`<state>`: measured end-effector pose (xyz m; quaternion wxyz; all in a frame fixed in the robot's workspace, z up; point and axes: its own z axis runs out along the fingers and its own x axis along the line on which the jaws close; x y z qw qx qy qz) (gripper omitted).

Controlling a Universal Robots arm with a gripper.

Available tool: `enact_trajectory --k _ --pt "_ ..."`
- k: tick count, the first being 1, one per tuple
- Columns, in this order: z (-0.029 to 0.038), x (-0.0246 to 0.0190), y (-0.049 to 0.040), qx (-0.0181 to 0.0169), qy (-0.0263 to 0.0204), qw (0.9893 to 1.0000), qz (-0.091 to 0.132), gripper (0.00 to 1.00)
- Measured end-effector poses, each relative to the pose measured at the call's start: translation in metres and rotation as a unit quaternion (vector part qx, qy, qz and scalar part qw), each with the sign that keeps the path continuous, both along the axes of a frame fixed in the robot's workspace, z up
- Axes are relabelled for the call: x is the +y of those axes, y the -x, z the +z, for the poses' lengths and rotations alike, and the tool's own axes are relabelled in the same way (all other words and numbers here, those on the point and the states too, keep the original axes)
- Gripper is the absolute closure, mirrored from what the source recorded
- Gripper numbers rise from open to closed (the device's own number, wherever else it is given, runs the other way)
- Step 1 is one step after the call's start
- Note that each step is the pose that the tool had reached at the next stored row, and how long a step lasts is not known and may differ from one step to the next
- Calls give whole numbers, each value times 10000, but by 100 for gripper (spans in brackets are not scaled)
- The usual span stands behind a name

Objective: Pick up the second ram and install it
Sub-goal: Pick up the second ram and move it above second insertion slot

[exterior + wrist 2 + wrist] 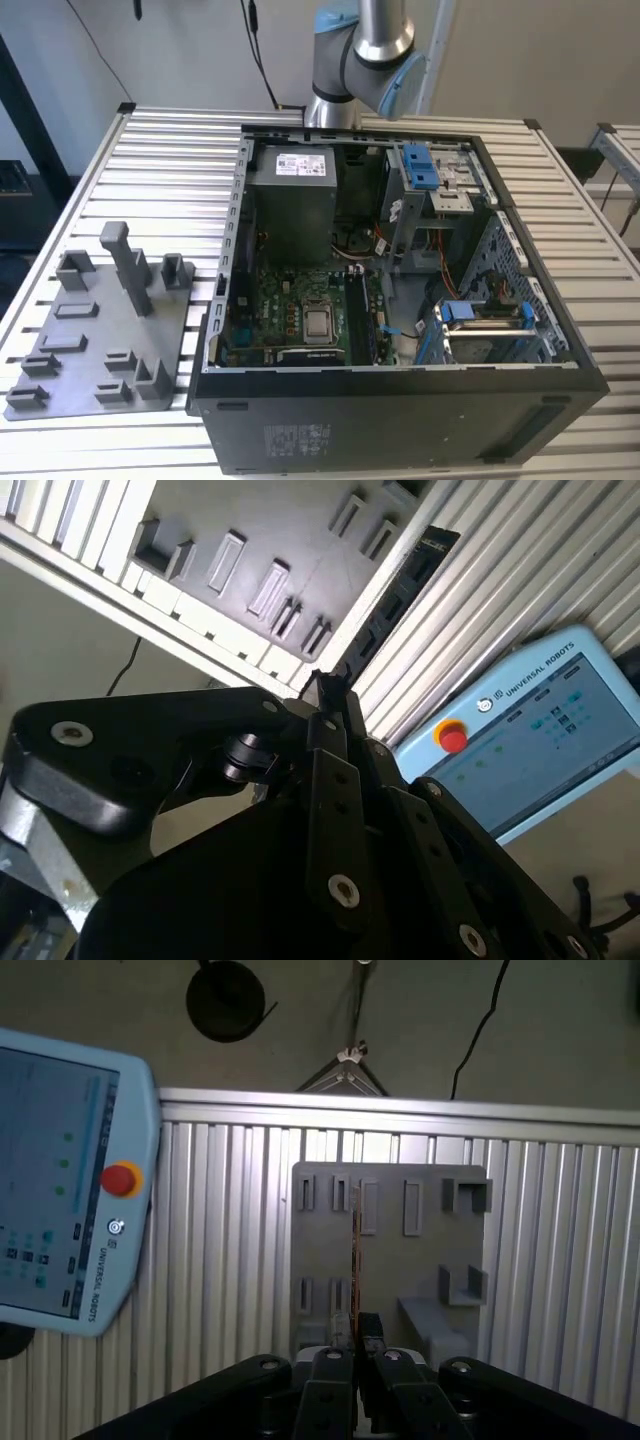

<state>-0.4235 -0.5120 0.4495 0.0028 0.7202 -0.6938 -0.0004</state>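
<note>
Pincer (pixel 355 1346): clenched on second ram (pixel 354 1250), board seen edge-on in first wrist view, long axis running straight out from fingertips. Held above grey tray (pixel 410 1270) on slatted bench (pixel 220 1280). Open computer case (pixel 400 425) just beside tray, on exterior view's right.

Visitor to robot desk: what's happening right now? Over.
Tool shut on thin dark memory board, clear of the grey plastic tray. Board not yet in the open black computer case. Nothing seen in the way.
</note>
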Motion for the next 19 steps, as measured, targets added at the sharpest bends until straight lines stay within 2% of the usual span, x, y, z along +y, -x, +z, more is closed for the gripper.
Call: enact_trajectory --k 19 --pt "230 0 0 1 0 10000 0 86"
